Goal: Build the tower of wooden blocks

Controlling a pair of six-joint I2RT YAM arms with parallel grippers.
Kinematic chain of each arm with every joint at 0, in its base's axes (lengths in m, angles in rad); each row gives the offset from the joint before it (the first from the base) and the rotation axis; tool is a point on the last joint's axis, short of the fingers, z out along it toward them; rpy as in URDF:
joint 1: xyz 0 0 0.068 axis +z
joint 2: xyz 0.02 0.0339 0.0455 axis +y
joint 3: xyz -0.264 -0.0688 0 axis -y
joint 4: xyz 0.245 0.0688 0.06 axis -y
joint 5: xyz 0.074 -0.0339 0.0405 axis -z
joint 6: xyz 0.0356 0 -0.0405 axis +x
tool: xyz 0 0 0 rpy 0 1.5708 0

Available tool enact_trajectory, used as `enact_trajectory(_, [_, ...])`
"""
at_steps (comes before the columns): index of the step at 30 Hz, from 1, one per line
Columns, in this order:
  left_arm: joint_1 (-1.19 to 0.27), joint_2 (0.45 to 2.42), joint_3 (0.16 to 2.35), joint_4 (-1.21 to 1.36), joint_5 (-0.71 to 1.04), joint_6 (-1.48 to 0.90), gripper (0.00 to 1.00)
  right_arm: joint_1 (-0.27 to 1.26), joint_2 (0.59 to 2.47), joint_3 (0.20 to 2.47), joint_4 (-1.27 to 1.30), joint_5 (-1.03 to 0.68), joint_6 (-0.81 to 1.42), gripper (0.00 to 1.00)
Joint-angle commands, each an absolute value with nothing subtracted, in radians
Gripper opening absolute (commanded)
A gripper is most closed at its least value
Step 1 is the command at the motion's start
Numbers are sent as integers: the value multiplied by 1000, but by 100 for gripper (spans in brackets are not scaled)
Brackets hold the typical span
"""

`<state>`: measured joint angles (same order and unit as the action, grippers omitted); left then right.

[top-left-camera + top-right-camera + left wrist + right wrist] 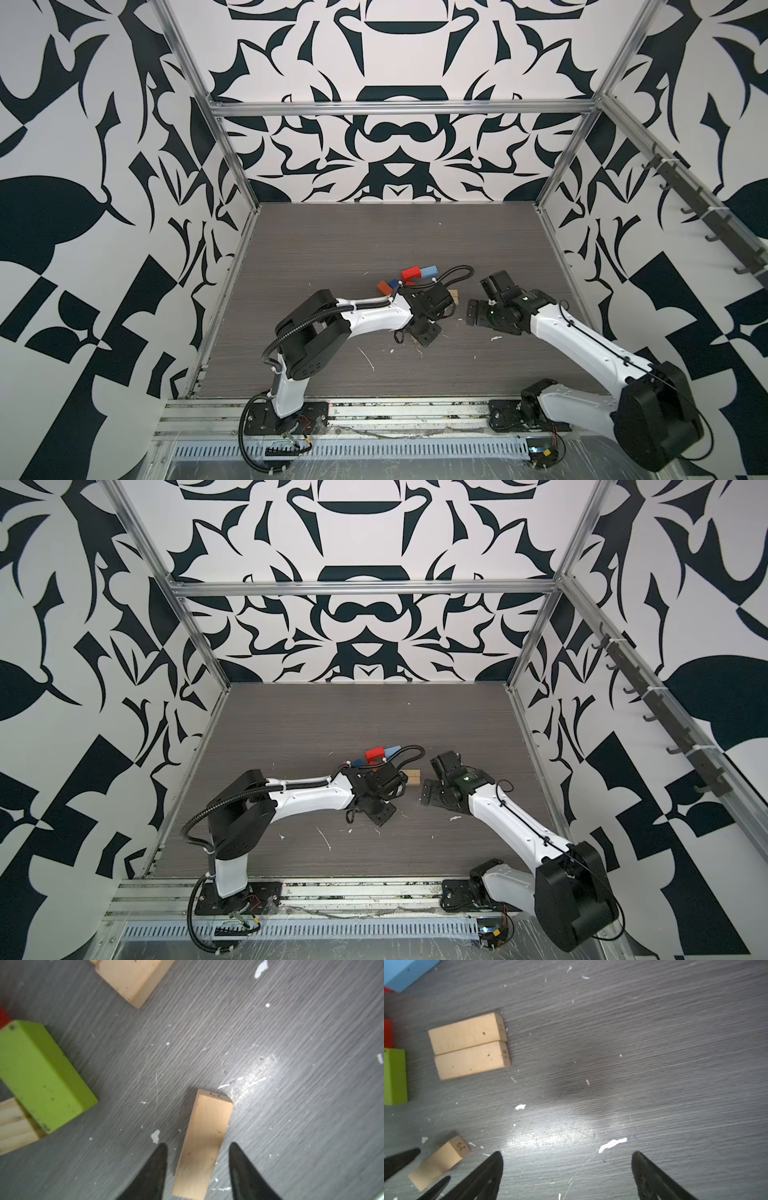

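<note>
A tan bar (207,1122) lies flat on the grey table. My left gripper (198,1144) is open astride it, with a gap on each side. The right wrist view shows the same bar (440,1161) marked 29. Two more tan bars (469,1046) lie side by side, touching. A lime green block (41,1076) rests partly on a pale wood block (14,1124). My right gripper (567,1152) is open over bare table, close to the left one. In both top views a red block (410,273) and a light blue block (429,271) sit behind the left arm.
An orange block (382,286) and a dark blue block (392,284) lie left of the red one. Metal frame posts and patterned walls enclose the table (374,232). White paint flecks (611,1144) dot the surface.
</note>
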<state>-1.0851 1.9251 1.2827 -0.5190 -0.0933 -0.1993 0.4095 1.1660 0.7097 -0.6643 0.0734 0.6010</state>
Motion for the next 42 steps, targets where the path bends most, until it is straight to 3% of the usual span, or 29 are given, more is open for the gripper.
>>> enact_trajectory(1, [-1088, 1876, 1251, -532, -113, -210, 57, 422, 1148, 709, -640, 39, 567, 99])
enact_trajectory(9, [-1010, 1699, 1149, -454, -28, -246, 62, 530, 1160, 720, -605, 44, 551, 99])
enact_trajectory(20, [-753, 1484, 965, -341, 84, -452, 66, 760, 1315, 809, -549, 127, 570, 99])
enact_trajectory(34, [-579, 1421, 907, -312, 112, -506, 96, 887, 1492, 873, -436, 128, 565, 99])
enact_trajectory(42, [-527, 1419, 899, -292, 157, -533, 99, 914, 1557, 897, -411, 137, 549, 99])
